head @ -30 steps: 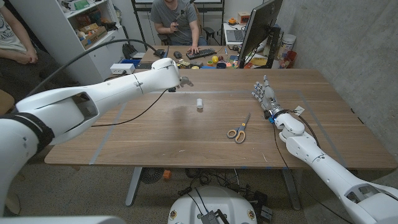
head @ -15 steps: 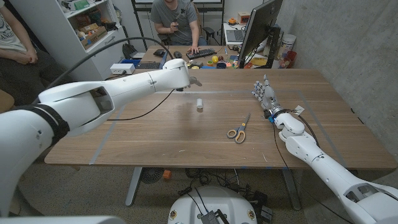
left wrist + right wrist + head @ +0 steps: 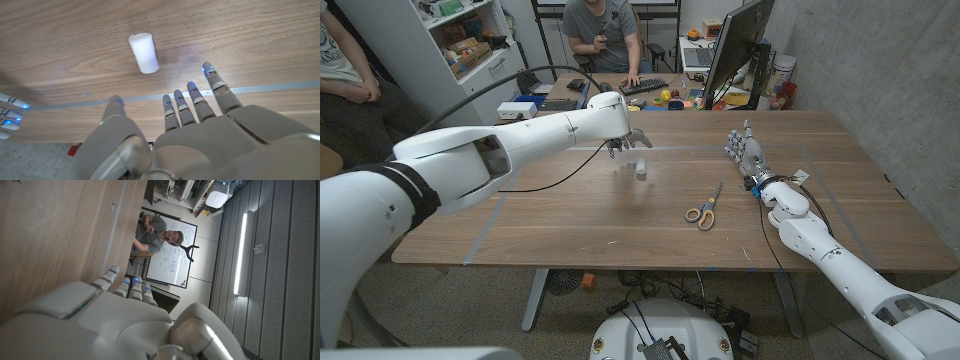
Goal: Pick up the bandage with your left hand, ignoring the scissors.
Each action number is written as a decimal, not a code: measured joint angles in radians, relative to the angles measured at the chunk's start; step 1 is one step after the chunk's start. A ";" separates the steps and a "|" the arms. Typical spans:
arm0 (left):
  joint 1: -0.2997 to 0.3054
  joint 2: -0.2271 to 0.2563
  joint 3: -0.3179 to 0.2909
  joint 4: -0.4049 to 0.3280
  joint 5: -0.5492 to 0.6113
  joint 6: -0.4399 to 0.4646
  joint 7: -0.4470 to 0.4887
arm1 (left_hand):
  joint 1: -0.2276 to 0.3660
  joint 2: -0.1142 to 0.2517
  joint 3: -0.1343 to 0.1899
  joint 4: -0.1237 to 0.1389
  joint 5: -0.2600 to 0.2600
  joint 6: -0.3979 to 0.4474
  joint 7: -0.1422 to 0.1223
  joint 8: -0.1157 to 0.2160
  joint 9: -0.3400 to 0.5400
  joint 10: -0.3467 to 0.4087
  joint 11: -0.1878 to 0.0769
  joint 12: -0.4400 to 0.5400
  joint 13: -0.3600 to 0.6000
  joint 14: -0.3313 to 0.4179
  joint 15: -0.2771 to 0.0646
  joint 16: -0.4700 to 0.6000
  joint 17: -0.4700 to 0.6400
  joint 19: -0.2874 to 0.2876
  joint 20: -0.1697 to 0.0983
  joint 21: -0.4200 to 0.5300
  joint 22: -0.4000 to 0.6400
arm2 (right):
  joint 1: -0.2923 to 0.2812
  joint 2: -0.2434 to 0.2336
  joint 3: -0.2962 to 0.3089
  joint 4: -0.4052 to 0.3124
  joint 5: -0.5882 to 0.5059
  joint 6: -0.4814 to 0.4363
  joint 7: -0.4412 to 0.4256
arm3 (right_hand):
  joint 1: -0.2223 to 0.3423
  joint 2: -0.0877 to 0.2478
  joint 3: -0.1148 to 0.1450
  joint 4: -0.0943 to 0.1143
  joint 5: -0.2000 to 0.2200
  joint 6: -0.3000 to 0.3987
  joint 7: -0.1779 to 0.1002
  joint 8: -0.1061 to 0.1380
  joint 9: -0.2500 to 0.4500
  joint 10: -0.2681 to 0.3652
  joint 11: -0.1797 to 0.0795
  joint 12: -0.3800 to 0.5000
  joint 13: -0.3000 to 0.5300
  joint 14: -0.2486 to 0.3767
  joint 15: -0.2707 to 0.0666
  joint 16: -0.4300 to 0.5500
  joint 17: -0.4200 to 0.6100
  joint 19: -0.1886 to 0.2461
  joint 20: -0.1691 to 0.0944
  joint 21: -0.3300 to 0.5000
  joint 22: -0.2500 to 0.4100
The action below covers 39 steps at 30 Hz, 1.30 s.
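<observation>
I'm working over the wooden table (image 3: 570,215), big flat top, arms in from both bottom corners.

L arm (image 3: 490,160) is stretched long across the table from abt 8 o'clock, forearm raised off the wood, reaching toward table centre-back. R arm (image 3: 840,260) lies along the 4 o'clock side, well apart from the action.

Key relation: bandage (image 3: 641,167) sits just beyond my left hand (image 3: 625,138), at roughly 4–5 o'clock from it in head view, close but not touching. In the wrist view the bandage (image 3: 144,52) is dead ahead of the fingertips (image 3: 209,67), clear gap of bare wood between. Small white roll; in head view it reads as standing on end, in wrist view its long axis runs roughly along the reach direction w/ slight slant, so I can't say for sure upright vs lying. L hand is far nearer than R, no contest.

Left hand (image 3: 190,135): fingers spread wide, thumb off to one side, nothing held, hovering above the table. My read: needs a short advance + drop so thumb and fingers bracket the roll.

Right hand (image 3: 748,152) stands on edge at abt 2 o'clock, fingers straight and together, holding nothing.

Scissors (image 3: 704,208), orange handles, lie between bandage and right hand, approx 4 o'clock from the roll, well apart from it. Leave alone.
</observation>
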State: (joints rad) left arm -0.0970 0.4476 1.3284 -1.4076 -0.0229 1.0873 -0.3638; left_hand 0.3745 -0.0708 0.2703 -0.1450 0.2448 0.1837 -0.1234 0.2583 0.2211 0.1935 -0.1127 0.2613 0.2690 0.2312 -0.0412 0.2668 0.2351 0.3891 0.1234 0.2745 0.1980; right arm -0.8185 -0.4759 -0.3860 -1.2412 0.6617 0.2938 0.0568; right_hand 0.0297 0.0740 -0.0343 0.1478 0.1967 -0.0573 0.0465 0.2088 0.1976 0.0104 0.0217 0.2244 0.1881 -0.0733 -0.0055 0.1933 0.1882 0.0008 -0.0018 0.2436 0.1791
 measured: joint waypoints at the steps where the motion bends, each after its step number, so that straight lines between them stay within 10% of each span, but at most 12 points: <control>1: -0.002 -0.001 0.000 0.000 0.000 0.000 -0.006 | 0.000 0.000 0.000 0.000 0.000 0.000 0.000 0.000 0.000 0.000 0.000 0.000 0.002 0.000 0.000 0.000 0.002 -0.003 -0.002 0.000 0.000 | 0.000 0.001 -0.001 0.001 -0.001 0.000 0.000 | 0.000 0.000 0.000 0.000 0.000 0.000 0.000 0.000 0.000 0.000 0.000 0.000 0.000 0.000 0.000 0.000 0.000 0.000 0.000 0.000 0.000; 20: -0.027 -0.086 0.048 0.146 0.042 -0.056 -0.079 | 0.028 0.020 0.004 0.004 0.008 0.067 -0.001 0.022 0.005 0.054 -0.022 0.020 0.010 0.033 0.001 0.012 0.014 -0.016 -0.006 0.000 0.005 | 0.005 0.007 0.005 0.001 0.017 -0.012 0.002 | 0.000 0.000 0.000 0.000 0.000 0.000 0.000 0.000 0.000 0.000 0.000 0.000 0.000 0.000 0.000 0.000 0.000 0.004 0.004 -0.008 0.000; 31: -0.045 -0.158 0.106 0.233 0.124 -0.081 -0.092 | 0.185 0.087 0.064 -0.019 0.022 0.204 -0.032 0.097 0.023 0.194 -0.058 0.083 0.045 0.156 -0.002 0.053 0.044 0.081 -0.070 0.029 0.009 | 0.012 0.015 0.008 0.010 0.028 -0.018 0.003 | 0.000 0.000 0.000 0.000 0.000 0.000 0.000 0.000 0.000 0.000 0.000 0.000 0.000 0.000 0.000 0.000 0.000 0.004 0.004 -0.008 0.000; 39: -0.047 -0.167 0.118 0.212 0.163 -0.064 -0.081 | 0.200 0.032 0.049 -0.017 0.022 0.214 -0.042 0.110 0.029 0.199 -0.062 0.083 0.058 0.159 -0.005 0.053 0.054 0.086 -0.075 0.037 0.014 | 0.014 0.019 0.009 0.013 0.030 -0.018 0.004 | 0.000 0.000 0.000 0.000 0.000 0.000 0.000 0.000 0.000 0.000 0.000 0.000 0.000 0.000 0.000 0.000 0.000 0.004 0.004 -0.008 0.000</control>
State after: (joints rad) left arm -0.1435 0.2804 1.4459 -1.1956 0.1401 1.0237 -0.4448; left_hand 0.5745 -0.0386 0.3192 -0.1621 0.2671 0.3974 -0.1650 0.3688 0.2499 0.3927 -0.1751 0.3444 0.3272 0.3904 -0.0463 0.3197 0.2890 0.4751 0.0485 0.3115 0.2119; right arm -0.8043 -0.4568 -0.3771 -1.2282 0.6917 0.2760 0.0610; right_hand 0.0297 0.0741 -0.0342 0.1478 0.1967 -0.0574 0.0465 0.2088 0.1975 0.0104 0.0217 0.2244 0.1881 -0.0733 -0.0055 0.1933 0.1882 0.0045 0.0018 0.2359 0.1790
